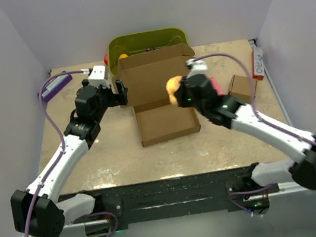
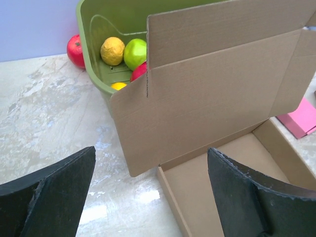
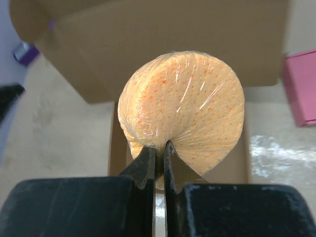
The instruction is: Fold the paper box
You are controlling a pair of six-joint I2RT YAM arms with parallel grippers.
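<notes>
Overhead: paper box (image 1: 164,102) at centre of bench (image 1: 111,162), lid upright before green bin (image 1: 115,56). Left wrist: left fingers (image 2: 54,192) wide apart, empty, beside lid's side flap. Right wrist: right fingers (image 3: 145,165) pinched on wrapped orange sponge (image 3: 182,108) over tray. Risk: slip from thin pinch, knock to lid.

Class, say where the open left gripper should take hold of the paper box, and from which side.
Probably the paper box's raised lid, at its left side flap, coming from the left: that thin free edge stands upright, facing the left gripper with jaws open.
</notes>
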